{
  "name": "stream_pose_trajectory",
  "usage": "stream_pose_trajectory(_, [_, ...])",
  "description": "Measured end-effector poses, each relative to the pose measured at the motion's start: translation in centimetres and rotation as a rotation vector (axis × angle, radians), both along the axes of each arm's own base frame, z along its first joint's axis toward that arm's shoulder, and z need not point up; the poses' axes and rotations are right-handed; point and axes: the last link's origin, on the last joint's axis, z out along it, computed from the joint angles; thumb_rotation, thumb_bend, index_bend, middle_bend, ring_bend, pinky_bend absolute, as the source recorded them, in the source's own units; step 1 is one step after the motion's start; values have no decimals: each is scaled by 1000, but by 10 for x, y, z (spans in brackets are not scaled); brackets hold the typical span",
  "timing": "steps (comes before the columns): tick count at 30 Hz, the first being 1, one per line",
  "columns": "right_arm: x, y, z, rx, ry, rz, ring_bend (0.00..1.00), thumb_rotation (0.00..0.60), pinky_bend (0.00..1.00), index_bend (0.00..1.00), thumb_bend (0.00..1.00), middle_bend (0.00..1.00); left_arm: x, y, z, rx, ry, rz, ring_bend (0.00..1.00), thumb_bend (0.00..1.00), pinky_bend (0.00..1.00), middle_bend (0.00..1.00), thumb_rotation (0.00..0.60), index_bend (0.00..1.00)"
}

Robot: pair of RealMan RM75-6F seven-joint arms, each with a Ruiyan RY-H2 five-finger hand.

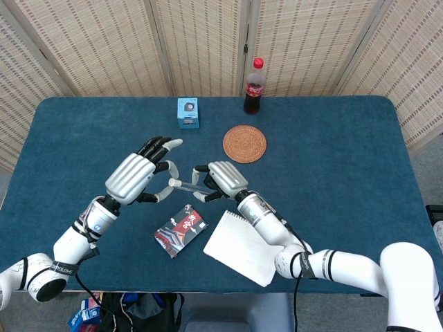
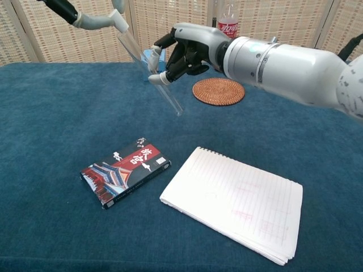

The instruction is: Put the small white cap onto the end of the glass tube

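My right hand [image 1: 220, 181] pinches the glass tube [image 2: 152, 73]; my left hand [image 1: 138, 176] pinches the white cap [image 2: 121, 21] at its end, seating unconfirmed.

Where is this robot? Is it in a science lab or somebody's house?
Probably a robot practice room, not a home. Woven folding screens fence off a table with a blue cloth, and odd props lie on it: a cola bottle, a notepad, a straw coaster.

Head view high, looking down, chest view low, near, both sharing notebook [image 1: 242, 247] [image 2: 235, 201].
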Motion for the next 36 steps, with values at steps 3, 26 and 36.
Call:
stream_pose_trajectory(3, [-1, 0, 1, -3, -1, -2, 1000, 600, 1000, 855, 701, 1000, 0, 0, 0, 0, 1, 0, 0, 424, 0, 52, 600, 521])
stream_pose_trajectory(26, [0, 0, -2, 2, -3, -1, 1000, 600, 1000, 855, 701, 1000, 0, 0, -5, -4, 6, -6, 0, 424, 0, 53, 600, 520])
stream_pose_trajectory(36, [0, 0, -2, 4, 1, 0, 1000, 600, 1000, 855, 701, 1000, -1, 1, -5, 3, 21, -8, 0, 424, 0, 53, 600, 521])
